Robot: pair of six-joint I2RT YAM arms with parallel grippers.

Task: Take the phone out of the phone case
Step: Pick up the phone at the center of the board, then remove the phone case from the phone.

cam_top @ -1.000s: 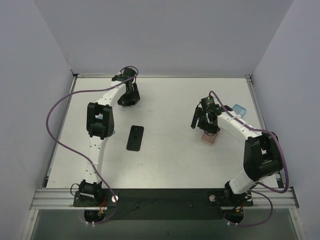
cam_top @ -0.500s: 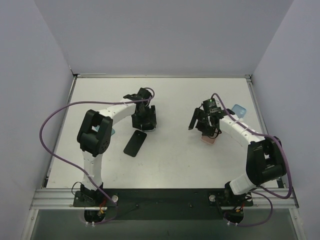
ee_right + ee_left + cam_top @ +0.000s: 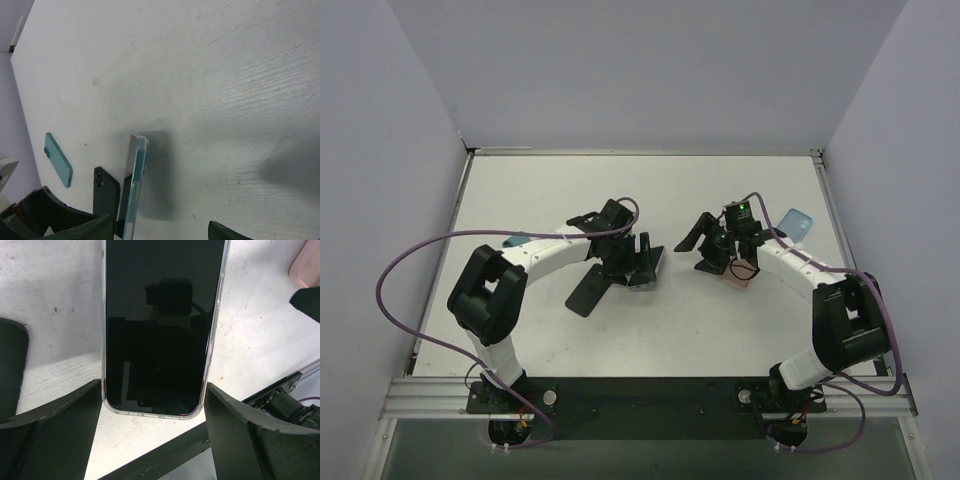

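My left gripper [image 3: 638, 262] is shut on a black phone in a clear case [image 3: 648, 264] and holds it tilted above the table's middle. In the left wrist view the phone [image 3: 162, 315] sits screen up, its lower edges pinched in my gripper [image 3: 154, 392]. My right gripper [image 3: 706, 248] is open and empty just right of the phone. In the right wrist view the cased phone [image 3: 135, 185] shows edge-on ahead of my open gripper [image 3: 160, 234].
A flat black phone-like slab [image 3: 588, 292] lies on the table left of the held phone, also in the right wrist view [image 3: 106, 195]. A pink case [image 3: 741, 273] lies under the right arm. A light blue case [image 3: 799, 221] is far right, a teal one [image 3: 517, 241] left.
My left gripper has swung from the back of the table toward the middle right. The black slab has turned a little. My right gripper has shifted slightly left.
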